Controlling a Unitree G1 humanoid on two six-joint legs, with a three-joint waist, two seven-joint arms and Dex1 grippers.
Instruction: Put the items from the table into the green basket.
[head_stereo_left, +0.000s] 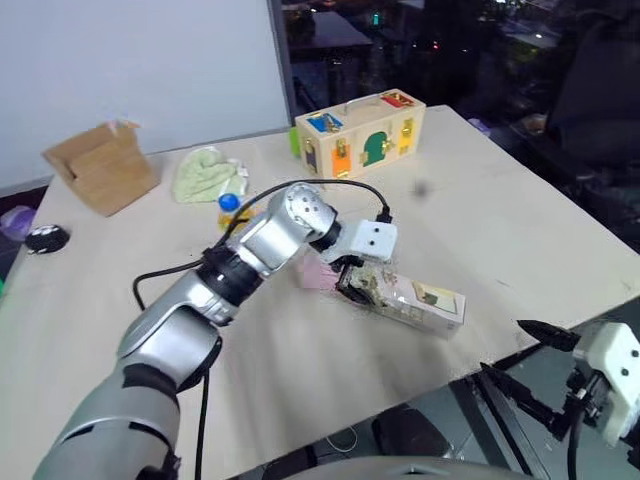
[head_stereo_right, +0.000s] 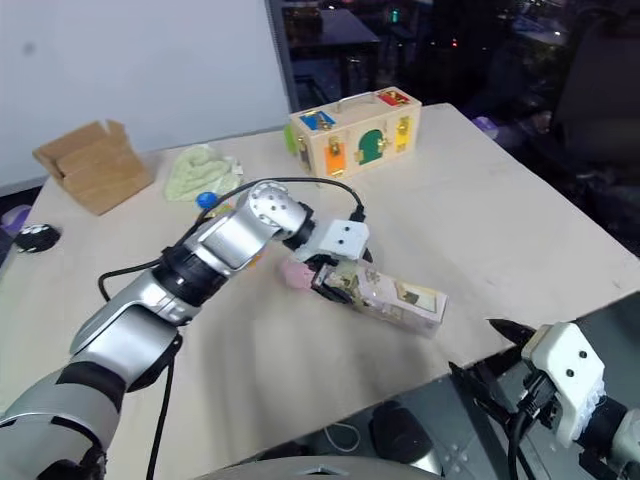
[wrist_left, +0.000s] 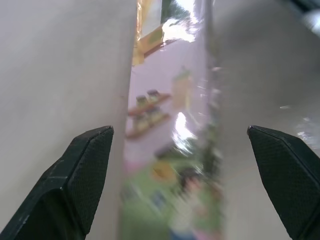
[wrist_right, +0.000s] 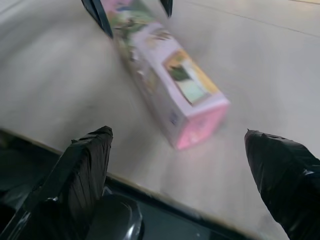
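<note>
Bright, even light on the table (head_stereo_left: 520, 230), dark room behind the wooden box (head_stereo_left: 360, 133). Glare streaks the pink carton (wrist_left: 170, 150), whose near end smears into blur.

My robot's silver-grey left arm (head_stereo_left: 230, 265) carries black cables and a white wrist housing; each gripper, left gripper (wrist_left: 182, 165) included, has two black pointed fingers.

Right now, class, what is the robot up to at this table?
The left gripper is open and straddles one end of the long pink carton, which lies flat on the table; it has not closed on it. The right gripper is open too, off the table's near edge, holding nothing. Behind the left arm sit a blue-capped bottle, a green cloth, a cardboard box and a wooden latch box.
</note>
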